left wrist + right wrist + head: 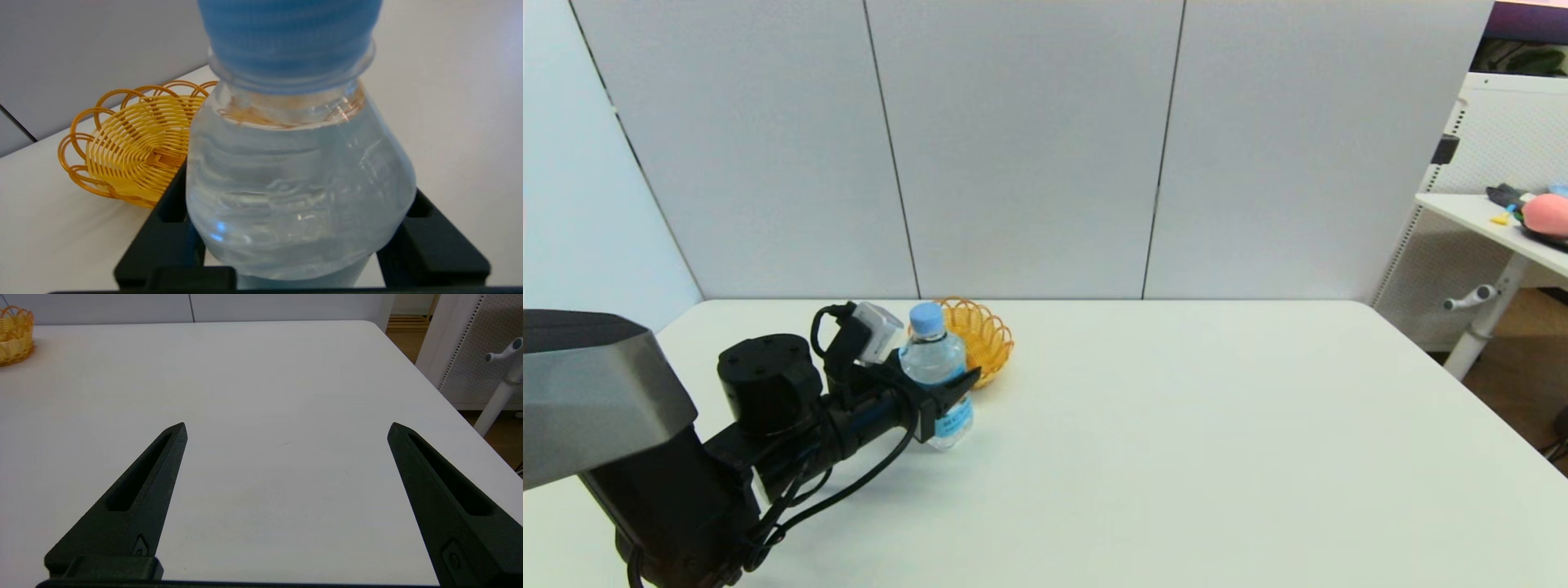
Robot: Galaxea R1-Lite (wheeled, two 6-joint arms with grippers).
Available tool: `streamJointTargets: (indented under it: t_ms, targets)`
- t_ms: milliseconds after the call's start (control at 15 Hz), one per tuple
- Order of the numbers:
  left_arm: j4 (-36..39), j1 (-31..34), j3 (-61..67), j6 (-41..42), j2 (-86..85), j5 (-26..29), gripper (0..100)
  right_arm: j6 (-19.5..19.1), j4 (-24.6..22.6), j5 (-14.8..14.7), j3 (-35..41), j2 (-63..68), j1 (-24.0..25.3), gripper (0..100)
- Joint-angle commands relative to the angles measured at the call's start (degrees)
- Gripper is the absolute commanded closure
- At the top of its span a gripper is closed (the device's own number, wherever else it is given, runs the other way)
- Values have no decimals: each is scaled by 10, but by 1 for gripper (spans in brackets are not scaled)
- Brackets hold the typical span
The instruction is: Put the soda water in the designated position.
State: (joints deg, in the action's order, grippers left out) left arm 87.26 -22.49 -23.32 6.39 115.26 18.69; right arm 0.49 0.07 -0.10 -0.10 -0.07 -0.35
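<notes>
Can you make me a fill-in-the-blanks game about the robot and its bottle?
1. The left gripper is opening around the soda water, whose cap is light ____.
2. Just behind the bottle sits a woven yellow ____.
3. The right gripper hovers over the white table with its fingers ____.

Missing words: blue; basket; open

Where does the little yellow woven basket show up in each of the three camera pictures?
Head view: the small yellow woven basket sits left of centre at the table's far edge, just behind the clear blue-capped soda water bottle between the left gripper's fingers.
Left wrist view: left of the bottle, basket beyond it.
Right wrist view: upper-left corner, cut by the edge.
Shared landmark: the grey wall-panel seam behind the basket.
</notes>
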Motion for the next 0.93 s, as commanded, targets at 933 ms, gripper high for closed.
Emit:
streamJointTargets:
  t_ms: [933]
  targets:
    - [-17,-1,124,-25,-323,-1,0,0,0,0,0,1,0,0]
